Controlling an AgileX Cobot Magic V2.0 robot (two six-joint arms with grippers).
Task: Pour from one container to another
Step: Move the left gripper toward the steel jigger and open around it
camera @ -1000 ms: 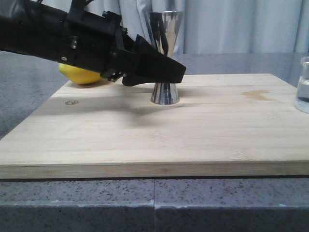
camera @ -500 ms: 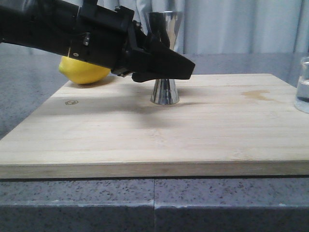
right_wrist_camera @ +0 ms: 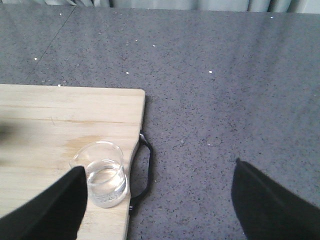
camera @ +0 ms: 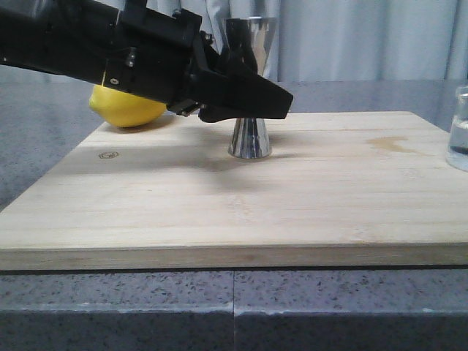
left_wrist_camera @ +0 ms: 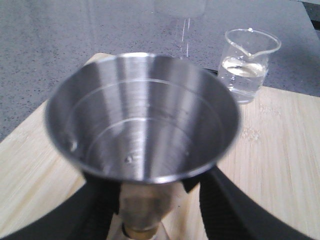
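Observation:
The steel jigger [camera: 248,80] stands upright at the back middle of the wooden board [camera: 292,197]. My left gripper [camera: 281,106] reaches in from the left, open, with a finger on each side of its narrow waist. In the left wrist view the jigger's upper cup [left_wrist_camera: 142,117] fills the picture and is empty. The fingers [left_wrist_camera: 230,210] flank the waist, with a gap on one side. The glass beaker [camera: 461,128], part-filled with clear liquid, stands at the board's right edge. My right gripper [right_wrist_camera: 165,210] hovers to the right and in front of it, wide open, and the beaker [right_wrist_camera: 102,175] appears by one finger in its wrist view.
A yellow lemon [camera: 124,110] lies at the board's back left corner, behind the left arm. The board has a black handle [right_wrist_camera: 142,170] on its right edge, near the beaker. Grey speckled counter [right_wrist_camera: 225,100] surrounds the board.
Over the last second my left gripper moved just slightly right at the jigger's waist. It has barely shifted in the last half second. Jigger and beaker stayed put.

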